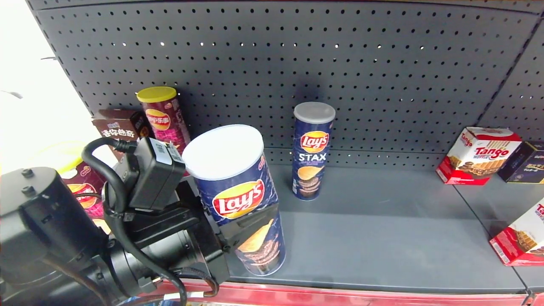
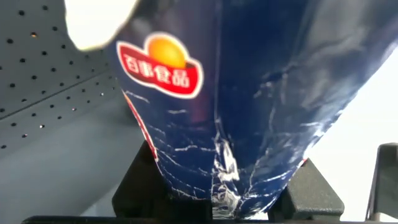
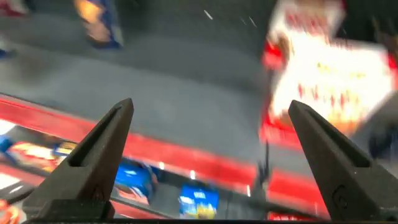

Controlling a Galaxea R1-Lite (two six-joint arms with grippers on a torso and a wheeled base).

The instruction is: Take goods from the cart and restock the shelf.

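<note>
Chip canister (image 1: 238, 191), blue with a white lid: clamped around its lower body by the left gripper (image 1: 244, 227) at the front-left edge of the shelf (image 1: 382, 238); whether its base touches the deck cannot be told. Judged light, stiff-walled cardboard, glossy and likely slippery, dentable under a hard squeeze; best held mid-body, across the tube. Long axis near vertical, lid up, top leaning slightly left. Rear-left corner: brown box (image 1: 117, 127), maroon canister (image 1: 163, 114) with yellow lid. Back edge, centre: second blue canister (image 1: 313, 151), upright. Right end: red wafer boxes (image 1: 482, 155). Right gripper (image 3: 211, 155): spread wide, empty.
</note>
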